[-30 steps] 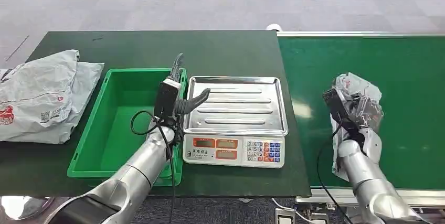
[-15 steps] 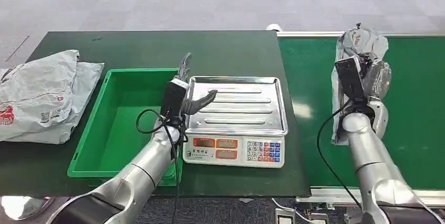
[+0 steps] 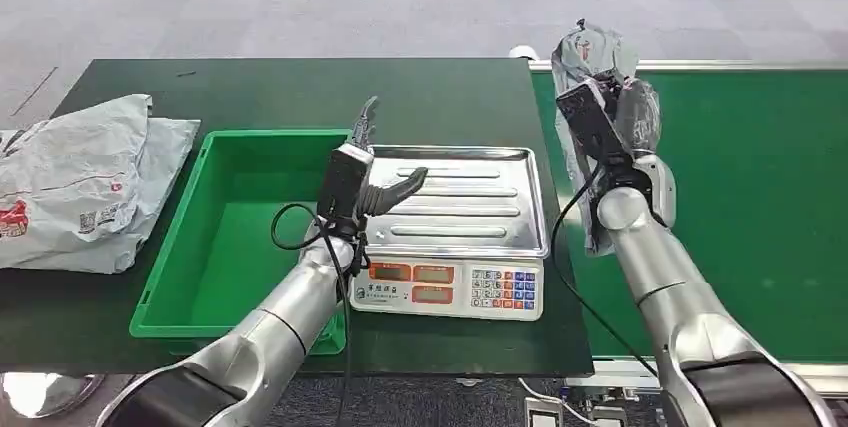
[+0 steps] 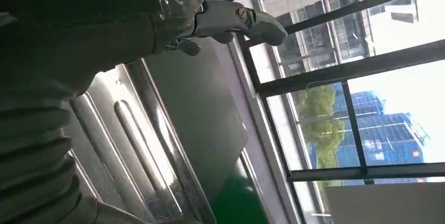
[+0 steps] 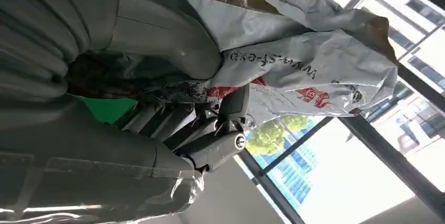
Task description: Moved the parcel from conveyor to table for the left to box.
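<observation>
Two hands are seen around the scale point(image 3: 450, 237), which serves as the landmark. The right hand point(image 3: 625, 122) is raised just to the right of the scale's steel pan, above the left part of the green conveyor point(image 3: 760, 207), and a crumpled grey parcel point(image 3: 590, 57) is gripped in it; in the right wrist view the thumb and dark fingers point(image 5: 210, 129) are wrapped around the printed plastic of the bag, which is lifted clear of the belt. The left hand point(image 3: 375, 177) is held at the left rim of the scale's pan, with nothing in it and its fingers spread, the thumb reaching over the pan and the other fingers pointing up and away. Directly left of the scale, touching its side, a green bin point(image 3: 215, 237) is set on the dark table point(image 3: 280, 87). Further left of the scale, beyond the bin, a heap of grey mailer bags point(image 3: 75, 182) is laid at the table's edge. Behind the table a strip of grey floor point(image 3: 400, 17) is visible.
</observation>
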`<move>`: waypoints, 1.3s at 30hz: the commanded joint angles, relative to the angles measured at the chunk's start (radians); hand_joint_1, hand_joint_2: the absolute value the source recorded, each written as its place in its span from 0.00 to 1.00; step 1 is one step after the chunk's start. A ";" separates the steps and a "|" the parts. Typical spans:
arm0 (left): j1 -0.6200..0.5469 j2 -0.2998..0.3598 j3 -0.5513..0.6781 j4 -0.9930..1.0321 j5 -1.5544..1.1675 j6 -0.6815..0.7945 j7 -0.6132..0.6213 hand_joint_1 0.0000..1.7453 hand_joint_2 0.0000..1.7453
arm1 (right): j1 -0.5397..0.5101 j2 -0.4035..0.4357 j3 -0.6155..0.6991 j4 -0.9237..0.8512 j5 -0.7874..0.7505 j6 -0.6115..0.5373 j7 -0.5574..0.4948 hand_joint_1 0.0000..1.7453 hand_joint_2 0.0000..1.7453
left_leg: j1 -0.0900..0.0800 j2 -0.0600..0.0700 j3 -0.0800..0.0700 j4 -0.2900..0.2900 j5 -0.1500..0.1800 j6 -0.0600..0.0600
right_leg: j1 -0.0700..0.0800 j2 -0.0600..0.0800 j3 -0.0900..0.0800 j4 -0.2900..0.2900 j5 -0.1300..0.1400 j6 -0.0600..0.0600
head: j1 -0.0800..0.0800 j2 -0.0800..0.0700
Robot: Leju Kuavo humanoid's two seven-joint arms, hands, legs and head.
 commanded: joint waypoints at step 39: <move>0.001 0.075 -0.076 -0.061 0.053 0.143 -0.010 0.00 1.00 | -0.144 0.275 0.327 0.379 -0.225 0.400 -0.024 0.00 1.00 | 0.001 0.004 0.006 -0.003 -0.001 -0.001 | 0.002 0.003 0.005 -0.003 0.000 -0.001 | 0.000 0.000</move>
